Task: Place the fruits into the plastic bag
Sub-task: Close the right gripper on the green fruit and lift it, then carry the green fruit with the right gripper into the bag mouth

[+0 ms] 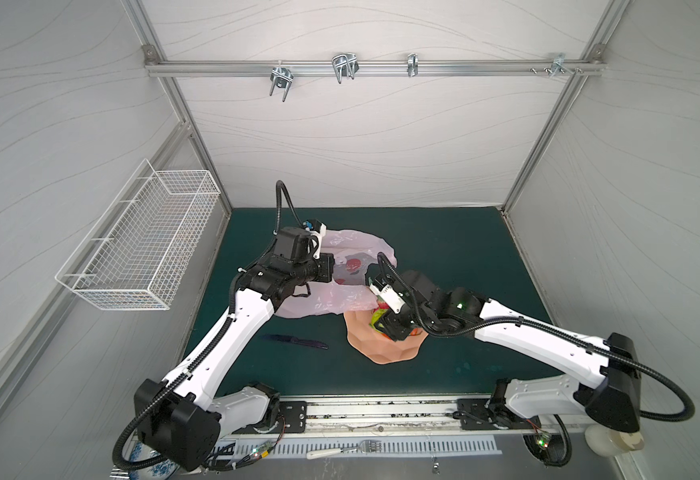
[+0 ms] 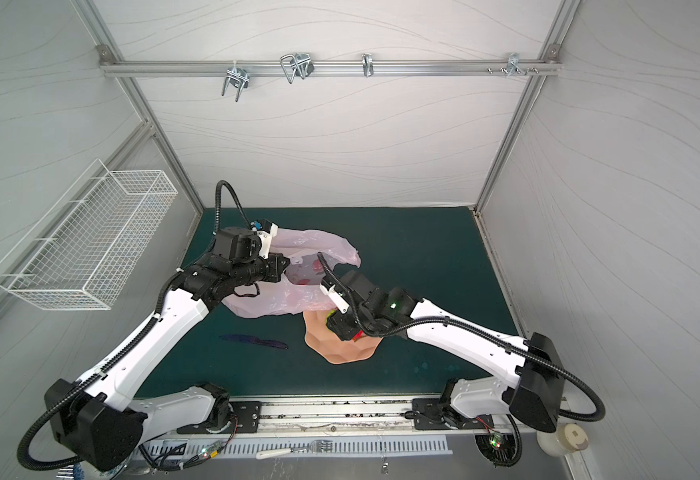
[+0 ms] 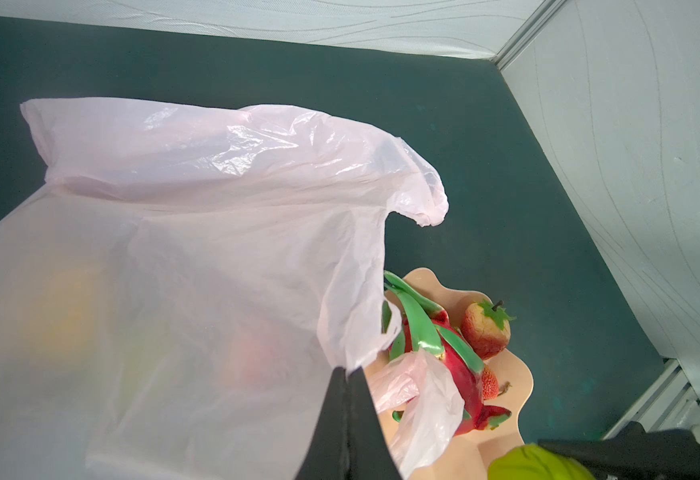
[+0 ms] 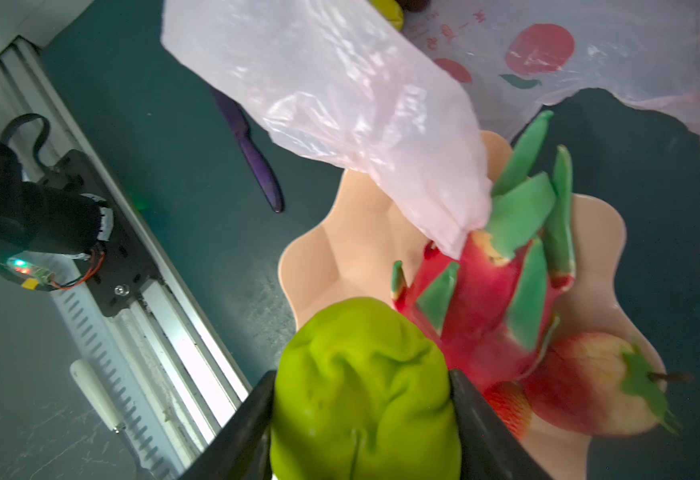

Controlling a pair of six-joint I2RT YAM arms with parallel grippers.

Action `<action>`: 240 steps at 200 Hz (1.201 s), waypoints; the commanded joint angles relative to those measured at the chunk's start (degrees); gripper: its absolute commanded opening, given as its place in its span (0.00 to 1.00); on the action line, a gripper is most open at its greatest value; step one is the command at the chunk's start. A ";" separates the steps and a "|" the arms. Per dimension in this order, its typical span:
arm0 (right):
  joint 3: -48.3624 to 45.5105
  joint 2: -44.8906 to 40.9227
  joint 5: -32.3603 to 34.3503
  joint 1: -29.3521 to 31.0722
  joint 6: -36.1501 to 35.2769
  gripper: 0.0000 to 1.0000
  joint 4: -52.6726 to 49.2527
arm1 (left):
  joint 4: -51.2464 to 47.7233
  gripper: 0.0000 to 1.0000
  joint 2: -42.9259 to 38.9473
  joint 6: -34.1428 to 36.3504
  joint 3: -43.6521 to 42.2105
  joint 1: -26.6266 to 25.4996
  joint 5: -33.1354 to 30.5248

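The pale-pink plastic bag lies crumpled behind the peach bowl. My left gripper is shut on the bag's edge and holds its mouth up. My right gripper hangs over the bowl, shut on a knobbly green fruit. In the bowl lie a pink-red dragon fruit, a large strawberry and a small strawberry. A bag handle drapes onto the dragon fruit. Blurred yellow and reddish shapes show through the bag.
A purple toy knife lies on the green mat left of the bowl. A white wire basket hangs on the left wall. A fork lies on the front ledge beyond the rail. Metal hooks hang on the back bar.
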 commanded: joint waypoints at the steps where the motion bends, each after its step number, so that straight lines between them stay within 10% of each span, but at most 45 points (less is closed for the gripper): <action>1: -0.72 -1.80 -0.75 -3.81 -3.67 0.42 -3.62 | 0.64 0.00 -1.44 -0.13 2.43 0.10 1.05; 95: 5.23 7.81 1.23 -15.44 -22.64 0.40 -3.12 | 0.60 0.00 -1.32 -0.64 2.62 0.10 1.67; 240: 20.88 19.82 -0.09 -12.44 -28.92 0.36 -3.31 | -0.46 0.00 1.16 -2.00 7.00 0.10 1.01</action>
